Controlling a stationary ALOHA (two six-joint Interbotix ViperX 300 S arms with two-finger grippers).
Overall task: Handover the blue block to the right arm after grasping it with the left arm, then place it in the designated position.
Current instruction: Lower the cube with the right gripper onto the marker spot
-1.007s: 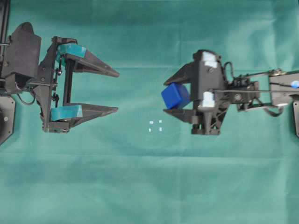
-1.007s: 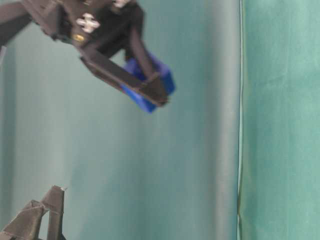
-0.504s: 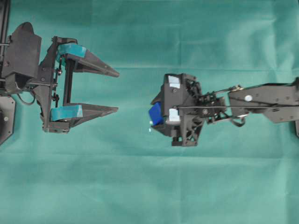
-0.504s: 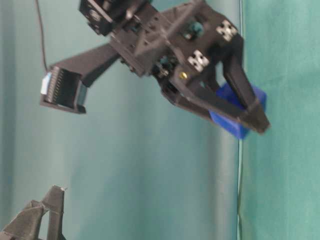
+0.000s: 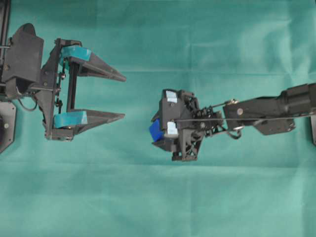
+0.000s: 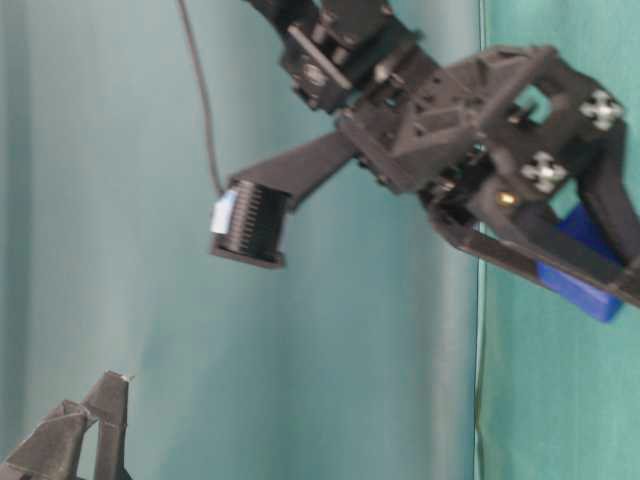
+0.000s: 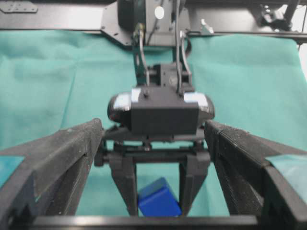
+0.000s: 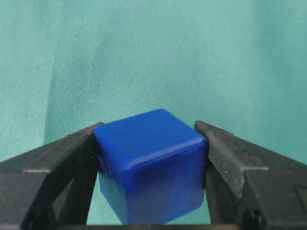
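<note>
Green cloth [image 5: 158, 39]: it covers the whole work surface, smooth apart from a few soft folds.

Right arm [image 5: 266, 106]: black, it stretches in from the right edge of the overhead view toward the middle of the cloth, its wrist tipped steeply downward.

Left arm [image 5: 29, 81]: it sits at the far left of the overhead view, well apart from the other arm, and points toward the middle.

Left gripper [image 5: 118, 97]: the teal-taped fingers [image 5: 96, 66] are spread wide with nothing between them; its own camera looks straight through the gap at the other gripper.

Right gripper [image 8: 151, 143]: its all-black fingers [image 8: 57, 158] press on two opposite sides of the blue block, clamped firmly around it.

Blue block [image 8: 151, 165]: glossy, held between the right fingertips near the centre of the cloth. From the table-level camera it hangs low, close over the cloth; whether it touches I cannot tell.

Designated position: the gripper covers that patch from overhead, so I cannot see the marks.
</note>
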